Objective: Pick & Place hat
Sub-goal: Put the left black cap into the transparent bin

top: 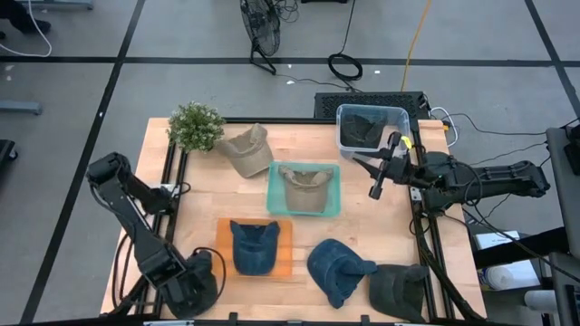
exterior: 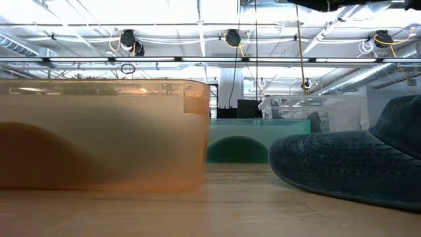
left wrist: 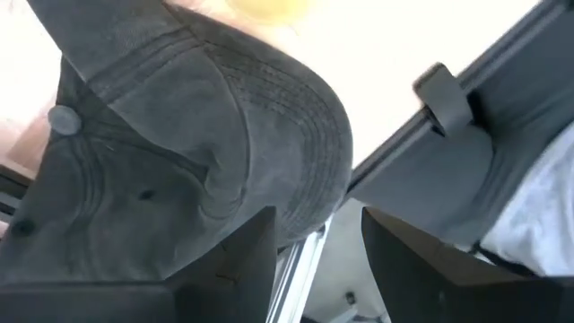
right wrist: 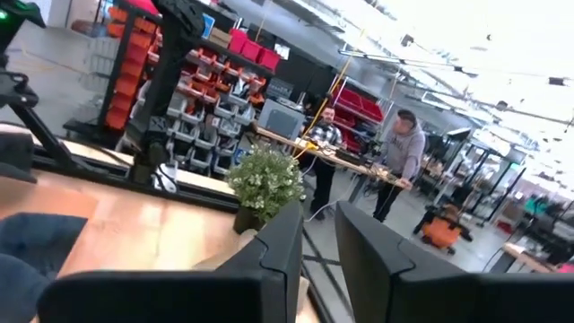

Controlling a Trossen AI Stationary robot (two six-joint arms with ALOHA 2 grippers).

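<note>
Overhead arrangement, near edge to far. At the near edge of the bench (top: 381, 231) lay a dark grey cap (top: 399, 290), partly cut off by the picture's bottom, and beside it a blue hat (top: 337, 270) with its long axis running diagonally and its brim toward the near left. To their left a blue cap (top: 253, 246) sat in the orange tray (top: 223, 249), brim pointing to the near side. At mid-bench a tan cap (top: 305, 188) rested in the teal tray (top: 275, 192). Farther back, a second tan cap (top: 248, 149) lay loose beside the potted plant (top: 196, 126), brim toward the near right. At the far right corner stood a clear bin (top: 370, 127) holding dark fabric whose shape was hard to make out.

The left claw (left wrist: 314, 260) hung folded at the near left corner, fingers a narrow gap apart and empty, above a grey cap (left wrist: 179, 152) seen close in its wrist view. The right claw (top: 381, 172) was raised over the right side of the bench near the clear bin, fingers narrowly parted, holding nothing. Two people (right wrist: 359, 161) stood in the room beyond.
</note>
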